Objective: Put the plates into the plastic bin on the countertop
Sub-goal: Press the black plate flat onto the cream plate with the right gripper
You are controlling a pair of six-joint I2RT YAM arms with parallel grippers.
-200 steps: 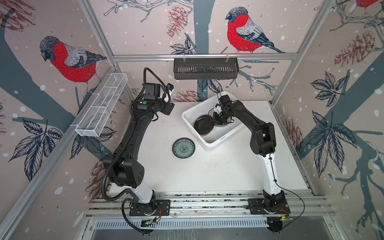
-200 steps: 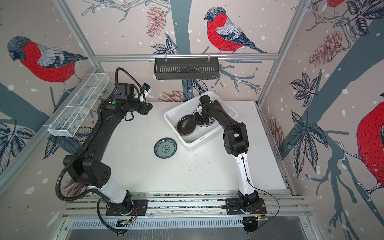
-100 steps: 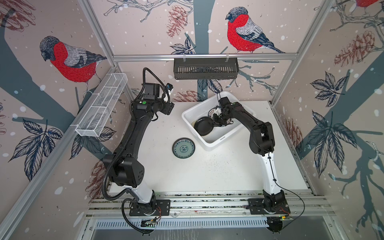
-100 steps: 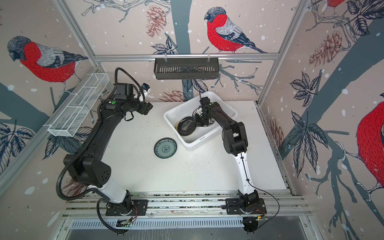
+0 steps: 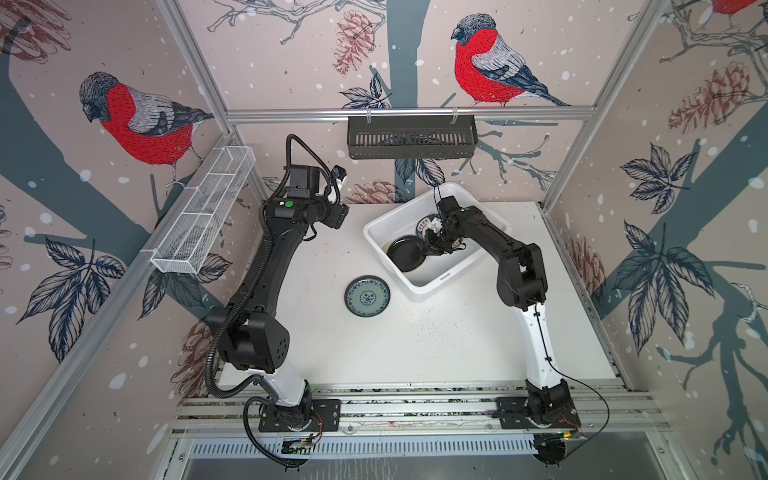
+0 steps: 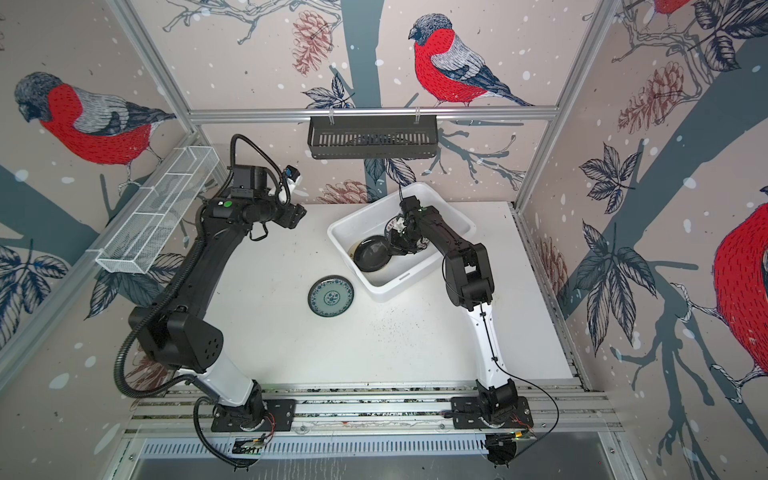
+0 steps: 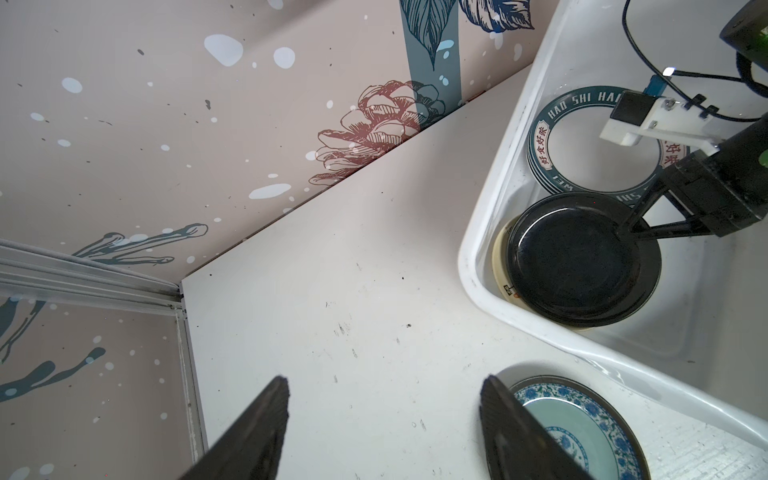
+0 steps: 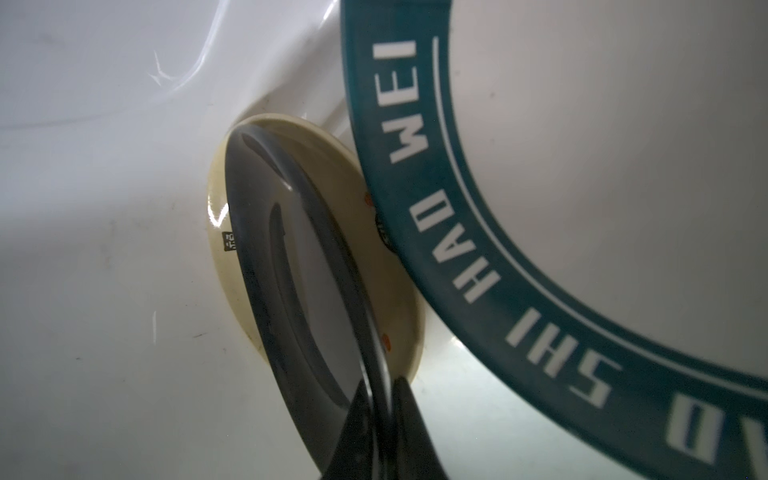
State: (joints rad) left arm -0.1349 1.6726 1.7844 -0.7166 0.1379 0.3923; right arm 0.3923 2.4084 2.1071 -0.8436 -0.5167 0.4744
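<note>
- Since a teal patterned plate [image 5: 367,295] lies on the tabletop [image 5: 415,345], just outside the plastic bin [image 5: 440,286], at least one plate is left.
- In the bin: black plate [image 5: 407,252] over cream-yellow plate [image 7: 500,266]; right gripper [image 7: 627,222] narrow, pinching the black rim, not yet released.
- Farther in: lettered-rim plates [image 7: 590,96], stacked; count unclear.
- Left gripper [image 7: 385,380] wide, empty.

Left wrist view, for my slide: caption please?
Right claw grips black plate inside plastic bin; teal plate lies on countertop.
</note>
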